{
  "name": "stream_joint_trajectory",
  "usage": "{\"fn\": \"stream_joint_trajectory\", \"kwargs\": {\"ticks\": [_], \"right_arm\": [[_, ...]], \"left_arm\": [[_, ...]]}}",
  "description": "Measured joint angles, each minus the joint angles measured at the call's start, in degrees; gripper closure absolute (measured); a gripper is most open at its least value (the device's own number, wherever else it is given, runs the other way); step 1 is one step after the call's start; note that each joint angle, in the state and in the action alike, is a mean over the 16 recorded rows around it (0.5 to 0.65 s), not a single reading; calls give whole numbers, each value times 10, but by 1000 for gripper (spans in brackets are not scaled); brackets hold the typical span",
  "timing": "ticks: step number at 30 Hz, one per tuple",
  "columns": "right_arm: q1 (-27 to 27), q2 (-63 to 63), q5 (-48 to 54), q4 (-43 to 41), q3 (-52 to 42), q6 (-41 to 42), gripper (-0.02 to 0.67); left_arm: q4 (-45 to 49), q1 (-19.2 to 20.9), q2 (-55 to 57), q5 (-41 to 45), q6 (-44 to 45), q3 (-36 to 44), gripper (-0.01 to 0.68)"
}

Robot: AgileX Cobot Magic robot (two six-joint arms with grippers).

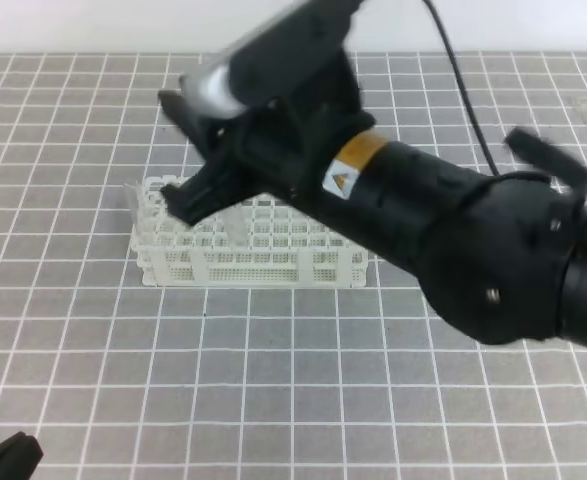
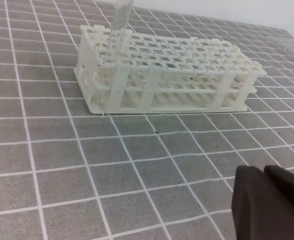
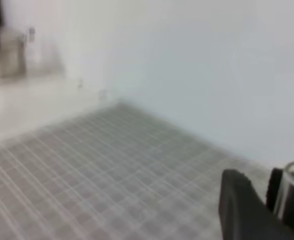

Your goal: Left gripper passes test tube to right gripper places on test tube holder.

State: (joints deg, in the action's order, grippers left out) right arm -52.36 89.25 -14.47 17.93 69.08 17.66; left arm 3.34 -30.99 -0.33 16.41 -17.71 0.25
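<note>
Grey matting ruled with a white grid covers the desk [image 1: 273,380], and a pale wall runs along its far edge. Toward the far left part of the desk stands the white test tube holder [image 1: 263,255], a long lattice rack with rows of square holes above perforated lower tiers.

Reaching in from the right, a thick black arm with a silver-grey wrist cylinder and a yellow warning label crosses above the rack. Its right gripper [image 1: 178,195] hangs over the rack's left end. From the left wrist view, the test tube [image 2: 120,27] is held upright there, not yet in a hole, its lower part showing in front of the rack's near left part, its top running out of the picture. In the right wrist view the clear rim of the tube [image 3: 293,192] shows between the dark fingers [image 3: 239,205], so the jaws are clamped on the test tube.

The left gripper [image 2: 269,200] sits low near the desk's near edge, well apart from the rack; its dark fingers lie together with nothing between them. In the high view only a black tip of it [image 1: 8,458] shows at the near left corner.
</note>
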Motion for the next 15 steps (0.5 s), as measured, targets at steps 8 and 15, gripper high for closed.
{"fn": "stream_joint_trajectory", "kwargs": {"ticks": [8, 15], "right_arm": [[48, 43, -137, -247, -12, -262, 561], [63, 125, -176, -314, 54, -310, 561]], "left_arm": [[0, 0, -1, 1, 0, -1, 673], [0, 0, -1, 1, 0, -1, 673]]}}
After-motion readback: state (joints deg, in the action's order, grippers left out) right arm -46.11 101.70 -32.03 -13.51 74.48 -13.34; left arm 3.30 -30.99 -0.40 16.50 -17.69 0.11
